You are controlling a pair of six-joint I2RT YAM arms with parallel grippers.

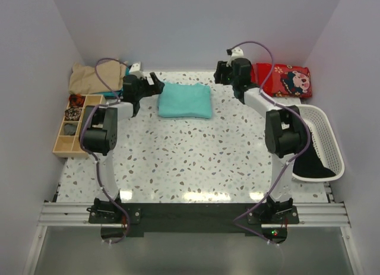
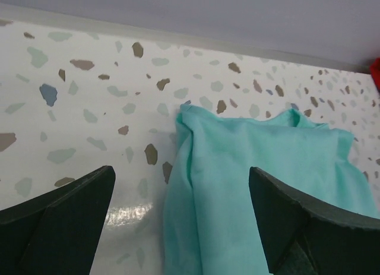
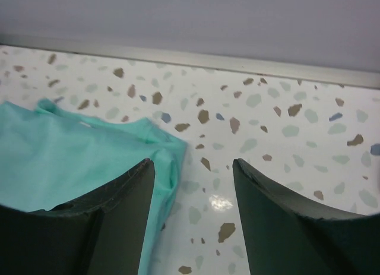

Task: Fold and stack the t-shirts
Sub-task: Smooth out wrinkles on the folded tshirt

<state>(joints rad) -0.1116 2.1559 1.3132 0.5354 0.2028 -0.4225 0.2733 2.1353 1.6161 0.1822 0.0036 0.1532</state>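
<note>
Top external: we saw the folded teal t-shirt (image 1: 184,100) lying far back on the table (image 1: 178,162), our left jaws wide at its left edge, right jaws parted, both empty.

Both my arms reach out to the far edge of the tabletop (image 1: 196,150). L arm (image 1: 101,129) is bent at the elbow, wrist turned in toward the middle. L gripper (image 1: 155,85) has its jaws spread wide, nothing pinched. R arm (image 1: 285,129) leans in from the right edge. R gripper (image 1: 221,73) jaws are apart too, not as wide.
</note>
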